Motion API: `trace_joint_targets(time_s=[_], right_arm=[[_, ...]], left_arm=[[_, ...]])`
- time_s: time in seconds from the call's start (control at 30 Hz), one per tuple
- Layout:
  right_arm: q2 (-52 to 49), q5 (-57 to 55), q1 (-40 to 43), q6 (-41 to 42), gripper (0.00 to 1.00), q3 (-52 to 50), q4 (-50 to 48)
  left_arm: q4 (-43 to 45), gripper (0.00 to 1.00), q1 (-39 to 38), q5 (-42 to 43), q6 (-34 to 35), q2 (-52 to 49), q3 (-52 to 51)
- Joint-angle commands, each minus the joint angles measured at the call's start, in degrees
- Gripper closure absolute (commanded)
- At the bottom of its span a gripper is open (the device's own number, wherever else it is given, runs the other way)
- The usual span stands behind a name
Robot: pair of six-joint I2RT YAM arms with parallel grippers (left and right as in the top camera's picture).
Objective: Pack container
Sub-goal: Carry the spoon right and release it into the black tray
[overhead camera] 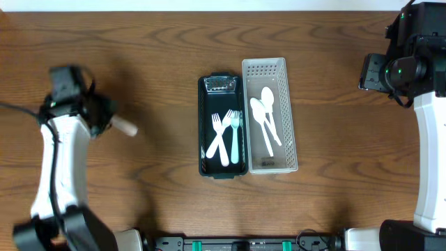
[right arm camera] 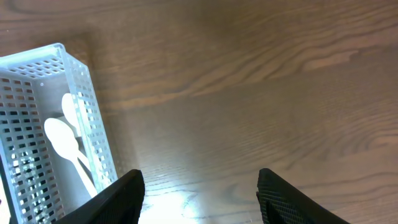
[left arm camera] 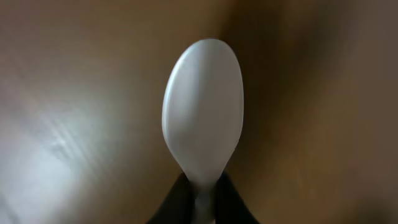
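spoon (left arm camera: 202, 112) pinched at neck by left gripper (left arm camera: 202, 202); carry level to white basket (overhead camera: 265, 70), lay parallel beside other spoons (overhead camera: 265, 115). right gripper (right arm camera: 199, 196) spread, empty.

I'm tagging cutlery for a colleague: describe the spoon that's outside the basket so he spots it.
From the white basket mid-table, look far left past the dark tray to the left gripper. A white spoon juts from its shut fingers; the other spoons all lie inside the basket.

Grips a white spoon (left arm camera: 202, 112) by its handle in the left end effector (overhead camera: 110, 121), out at the left. Holds the right end effector (right arm camera: 199, 199) far right, fingers spread wide, empty.
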State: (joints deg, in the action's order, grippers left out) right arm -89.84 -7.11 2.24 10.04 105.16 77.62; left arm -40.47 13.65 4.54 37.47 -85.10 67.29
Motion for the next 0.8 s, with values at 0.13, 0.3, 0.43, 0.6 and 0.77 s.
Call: trace_joint_targets(time_s=[0.13,0.3,0.43,0.6,0.77], right_arm=[[-0.26,0.98,2.4,1.95,0.39,0.26,-0.07],[-0.28,2.82,4.61,1.92,0.4,0.26,-0.02],[-0.28,4.37,5.92,1.9,0.41,0.26,-0.28],[-0.83,4.35,6.1,1.88,0.41,0.24,-0.59],[-2.34,4.37,6.1,1.88,0.41,0.15,-0.46]], left_arm=[[-7.5,0.94,-19.41,0.15,-19.02,3.87,14.62],[-7.52,0.94,-30.95,-1.2,-29.53,3.3,15.78],[-7.45,0.94,-37.33,-1.22,-33.0,0.44,15.78],[-7.37,0.94,-41.94,-1.31,-32.98,-6.19,15.78],[-7.23,0.94,-43.54,-1.29,-32.98,-13.75,15.78]])
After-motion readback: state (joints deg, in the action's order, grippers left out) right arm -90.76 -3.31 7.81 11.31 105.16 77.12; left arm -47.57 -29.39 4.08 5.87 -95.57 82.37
